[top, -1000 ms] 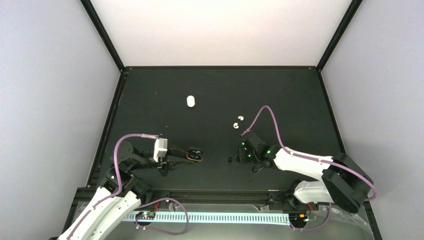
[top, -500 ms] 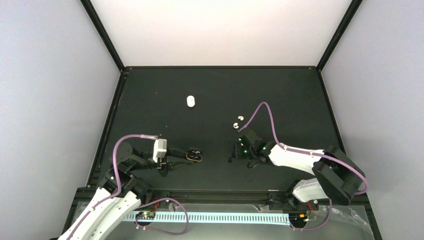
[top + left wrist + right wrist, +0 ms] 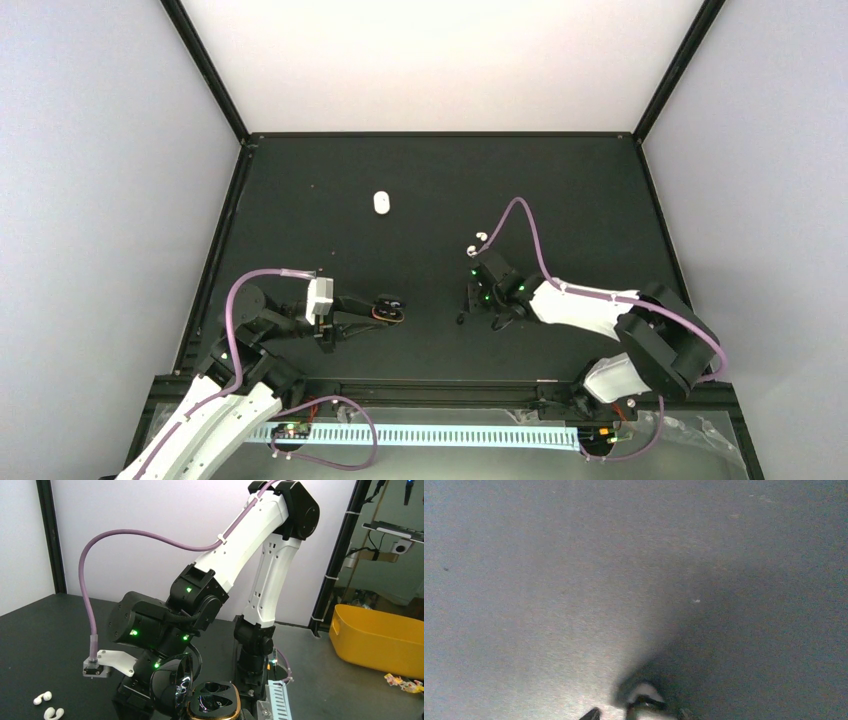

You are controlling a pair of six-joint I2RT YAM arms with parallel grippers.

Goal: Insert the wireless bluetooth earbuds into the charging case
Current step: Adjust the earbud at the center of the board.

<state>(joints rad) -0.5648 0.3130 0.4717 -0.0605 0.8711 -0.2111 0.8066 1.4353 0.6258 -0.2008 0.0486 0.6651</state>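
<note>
Matte black tabletop (image 3: 560, 190); left end effector (image 3: 381, 312) tight on glossy charging case (image 3: 214, 704), right end effector (image 3: 468, 303) gap unclear.

My left arm (image 3: 205, 415) and right arm (image 3: 585, 305) wear white shells over black joints. I see purple cables (image 3: 236, 298) on both and green lights (image 3: 487, 297) on the right arm.

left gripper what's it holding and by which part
The left gripper is shut on the open black charging case, apparently by its base half; the exact contact is out of view.
</note>
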